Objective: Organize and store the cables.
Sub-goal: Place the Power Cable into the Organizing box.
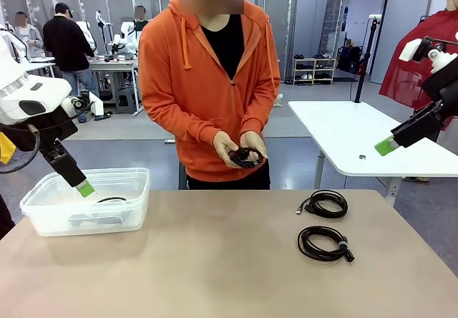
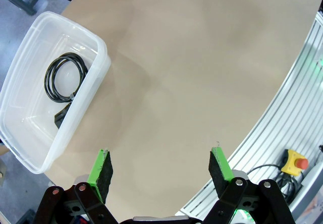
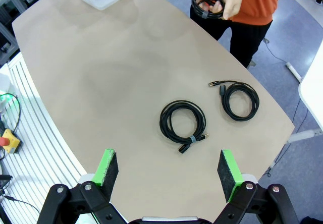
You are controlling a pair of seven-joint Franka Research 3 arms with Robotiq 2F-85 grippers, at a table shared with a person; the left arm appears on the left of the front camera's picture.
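Observation:
Two coiled black cables lie on the tan table's right side, one farther (image 1: 324, 203) (image 3: 241, 100) and one nearer (image 1: 323, 244) (image 3: 182, 122). The person in an orange hoodie holds a third cable (image 1: 245, 157) (image 3: 207, 2) in both hands at the far edge. Another coiled cable (image 2: 64, 76) (image 1: 111, 200) lies inside the clear plastic bin (image 1: 43, 207) (image 2: 96, 77) at the left. My left gripper (image 1: 84, 188) (image 2: 160, 153) hovers open high over the table on the bin's near side, holding nothing. High at the right, clear of the table, my right gripper (image 1: 385, 146) (image 3: 167, 156) is open and empty.
A white table (image 1: 358, 135) stands behind at the right. An aluminium rail and a yellow emergency-stop button (image 2: 295, 162) sit along my side of the table. The middle of the tan table (image 1: 215, 261) is bare. Other people stand at benches far back left.

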